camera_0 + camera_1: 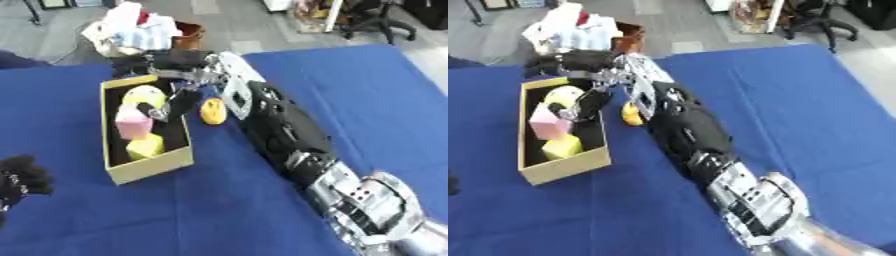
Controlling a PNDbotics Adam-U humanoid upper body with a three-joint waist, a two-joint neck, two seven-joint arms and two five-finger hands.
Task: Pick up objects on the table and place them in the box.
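Note:
A tan cardboard box (pixel 154 166) with a dark inside stands on the blue table, left of centre. In it lie a yellow round thing (pixel 144 95), a pink block (pixel 132 125) and a yellow block (pixel 145 146). A small yellow object (pixel 213 111) sits on the cloth just right of the box. My right arm stretches from the lower right up to the box. Its hand (pixel 178 104) hangs over the box's far right part, fingers reaching sideways with nothing held. My left hand (pixel 22 177) rests open at the lower left, apart from the box.
A heap of white and coloured things (pixel 131 29) and a brown container (pixel 188 35) stand beyond the table's far edge. Blue cloth (pixel 367 100) stretches to the right of the arm. An office chair (pixel 824 22) stands on the floor behind.

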